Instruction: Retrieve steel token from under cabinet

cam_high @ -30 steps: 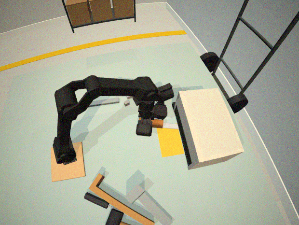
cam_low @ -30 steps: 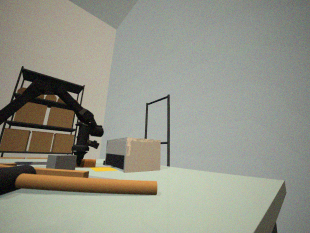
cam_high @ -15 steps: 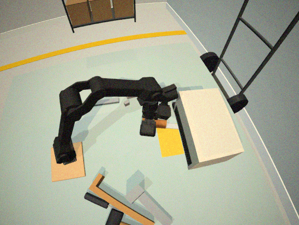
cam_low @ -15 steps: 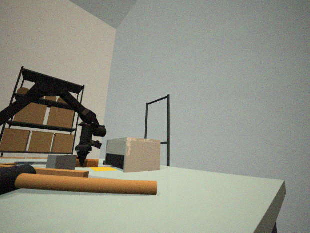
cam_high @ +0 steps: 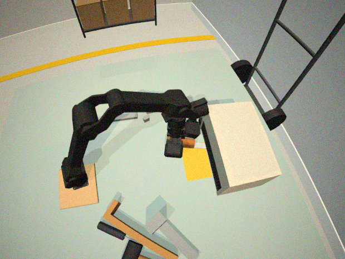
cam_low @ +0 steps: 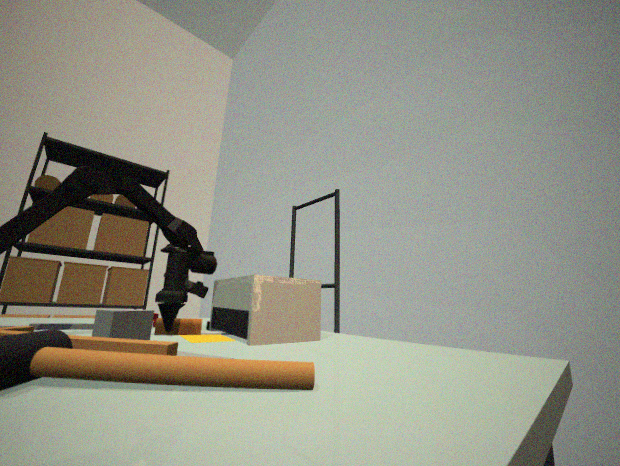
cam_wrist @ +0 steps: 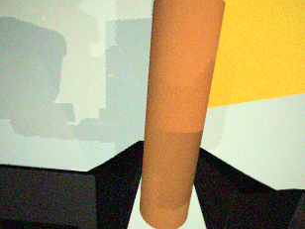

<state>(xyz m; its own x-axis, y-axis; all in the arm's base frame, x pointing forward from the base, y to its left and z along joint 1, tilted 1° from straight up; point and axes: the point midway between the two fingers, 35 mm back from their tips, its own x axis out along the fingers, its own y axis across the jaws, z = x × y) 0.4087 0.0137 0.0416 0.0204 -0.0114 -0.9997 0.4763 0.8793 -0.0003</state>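
My gripper points down and is shut on the orange round handle of a tool, low over the table. The tool's pale flat blade runs from the handle to the cabinet's front; its far end is hidden. The cream cabinet has a dark opening along its bottom front. The yellow marked area lies in front of it, beside the handle and blade. The steel token is not visible in any view.
An orange L-shaped bar, a grey piece with a block-like end and a black cylinder lie toward the near side. A small grey block and a flat grey bar lie behind the arm.
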